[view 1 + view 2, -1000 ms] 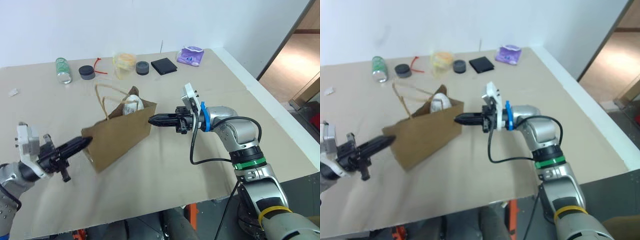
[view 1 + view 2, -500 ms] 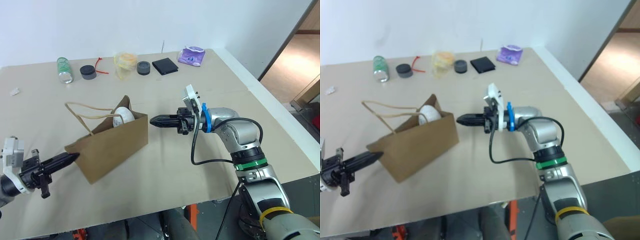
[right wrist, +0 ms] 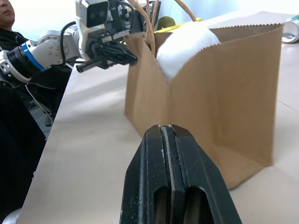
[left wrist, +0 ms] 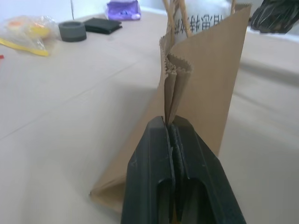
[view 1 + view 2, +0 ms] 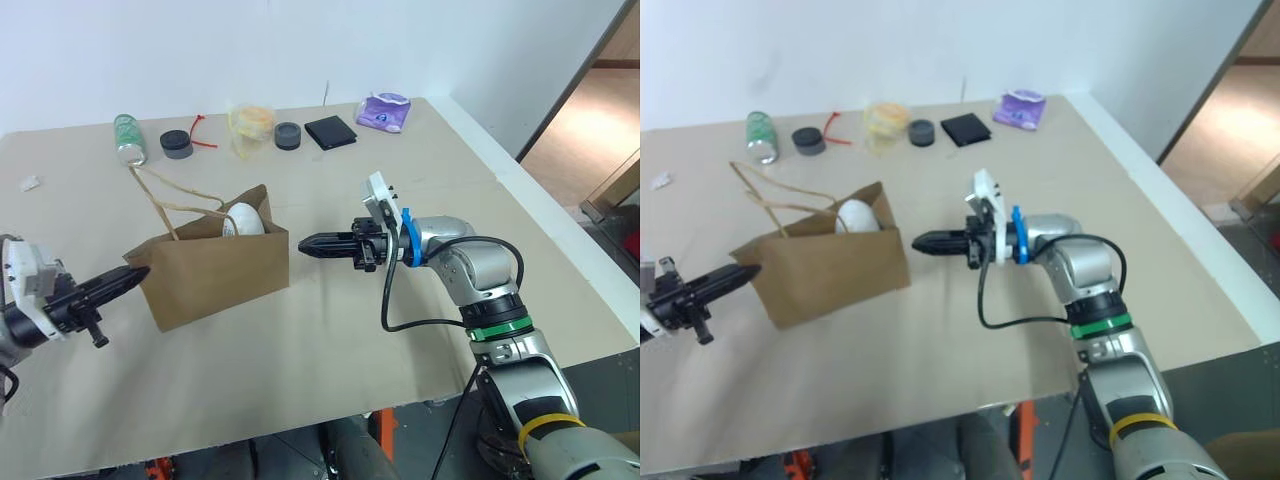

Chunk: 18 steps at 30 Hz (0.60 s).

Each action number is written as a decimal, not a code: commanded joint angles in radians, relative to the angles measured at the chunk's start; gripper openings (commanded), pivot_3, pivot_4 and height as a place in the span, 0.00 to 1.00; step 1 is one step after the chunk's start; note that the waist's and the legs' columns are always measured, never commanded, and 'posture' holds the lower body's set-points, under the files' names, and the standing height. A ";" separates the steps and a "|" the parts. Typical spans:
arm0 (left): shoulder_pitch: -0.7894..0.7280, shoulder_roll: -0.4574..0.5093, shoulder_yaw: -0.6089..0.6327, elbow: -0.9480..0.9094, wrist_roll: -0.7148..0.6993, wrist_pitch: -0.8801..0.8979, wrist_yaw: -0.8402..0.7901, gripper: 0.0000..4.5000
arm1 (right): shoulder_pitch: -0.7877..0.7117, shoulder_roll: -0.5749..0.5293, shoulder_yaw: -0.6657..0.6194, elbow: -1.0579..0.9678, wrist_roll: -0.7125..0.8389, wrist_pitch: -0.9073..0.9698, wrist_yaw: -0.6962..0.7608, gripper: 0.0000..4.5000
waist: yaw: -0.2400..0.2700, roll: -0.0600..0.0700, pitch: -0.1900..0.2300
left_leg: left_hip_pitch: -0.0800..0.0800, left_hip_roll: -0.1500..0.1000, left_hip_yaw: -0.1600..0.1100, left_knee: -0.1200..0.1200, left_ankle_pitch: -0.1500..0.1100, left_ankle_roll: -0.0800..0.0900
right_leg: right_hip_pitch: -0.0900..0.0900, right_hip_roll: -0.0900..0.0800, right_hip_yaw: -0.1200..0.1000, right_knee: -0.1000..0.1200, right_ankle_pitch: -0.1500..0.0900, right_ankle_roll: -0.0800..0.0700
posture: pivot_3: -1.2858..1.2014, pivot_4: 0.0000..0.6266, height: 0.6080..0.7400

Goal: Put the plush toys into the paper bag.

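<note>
On the bench (image 5: 330, 350) in the left eye view: bag (image 5: 215, 277) upright left of centre, white toy (image 5: 243, 219) poking out of its open top, cord handles (image 5: 160, 200) leaning back-left. Left gripper (image 5: 135, 275) level, jaws clamped on the bag's left edge. Right gripper (image 5: 308, 243) level, pointing at the bag's right side, just short of it, jaws together on nothing. Along the far edge: bottle (image 5: 126, 139), two dark round lids (image 5: 175, 144), yellowish wrapper (image 5: 249, 122), black square (image 5: 329, 131), purple packet (image 5: 383, 112).

In the left wrist view: jaws pinching the bag's folded, serrated edge (image 4: 175, 88).

In the right wrist view: jaws pressed shut, bag's side wall just ahead, white toy (image 3: 184, 44) above the rim, left gripper (image 3: 122, 52) at the far edge.
</note>
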 commanded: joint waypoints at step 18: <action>-0.115 -0.002 -0.038 0.089 0.034 -0.127 -0.043 0.02 | 0.009 -0.007 -0.019 -0.042 0.007 -0.012 -0.015 0.00 | 0.000 0.000 0.000 | 0.000 0.000 0.000 0.001 0.000 0.000 | 0.000 0.000 0.000 0.001 0.000 0.000 | 0.52 0.24 1.00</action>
